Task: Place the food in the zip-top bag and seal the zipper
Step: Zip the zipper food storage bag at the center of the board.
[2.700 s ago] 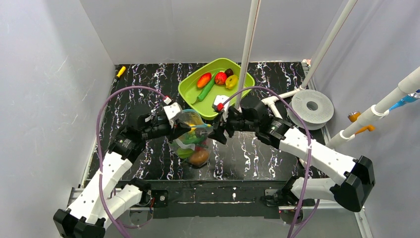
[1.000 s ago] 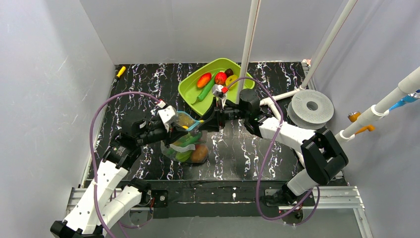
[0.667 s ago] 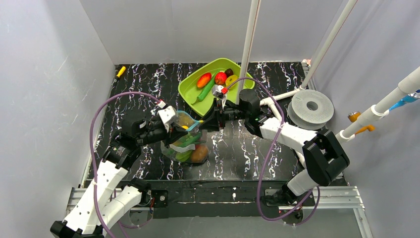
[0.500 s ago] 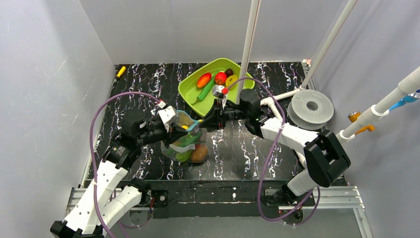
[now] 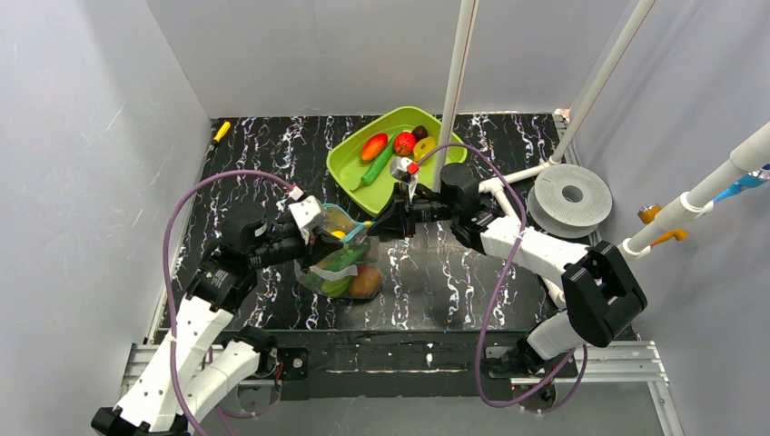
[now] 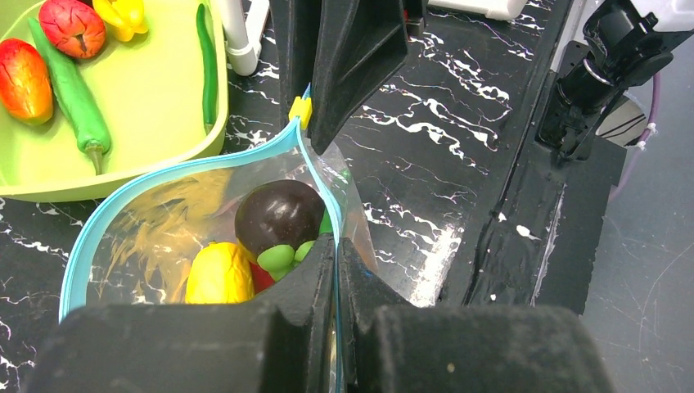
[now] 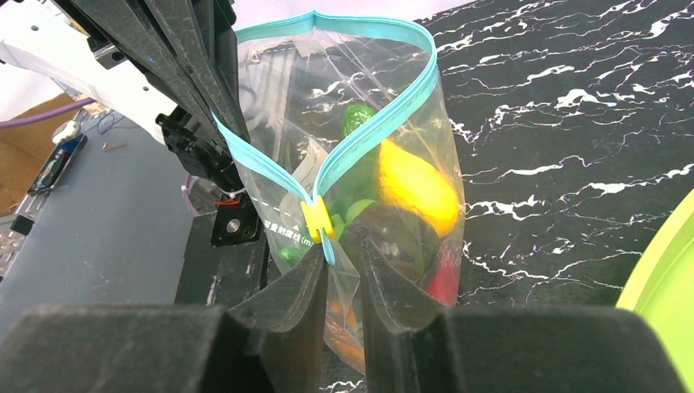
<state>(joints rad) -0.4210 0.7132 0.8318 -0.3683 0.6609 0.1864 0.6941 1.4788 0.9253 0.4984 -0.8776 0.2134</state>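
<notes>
The zip-top bag hangs upright at mid-table, its mouth gaping. My left gripper is shut on the teal zipper at the near end of the rim. Inside lie a dark brown fruit, a yellow one and green pieces. My right gripper stands at the opposite corner, just under the yellow slider. Its jaws are narrowly apart with loose bag film between them. More food lies in the lime-green tray: a red-orange fruit, a green pepper and a red fruit.
A white pole rises just behind the right gripper and beside the tray. A grey disc lies at the table's right edge. A small yellow object rests at the back left corner. Grey walls enclose the table.
The right arm has swung its elbow up and reached in to the bag's far corner. Its jaws have narrowed around that corner. The left gripper keeps its hold, and the bag has shifted slightly left.
</notes>
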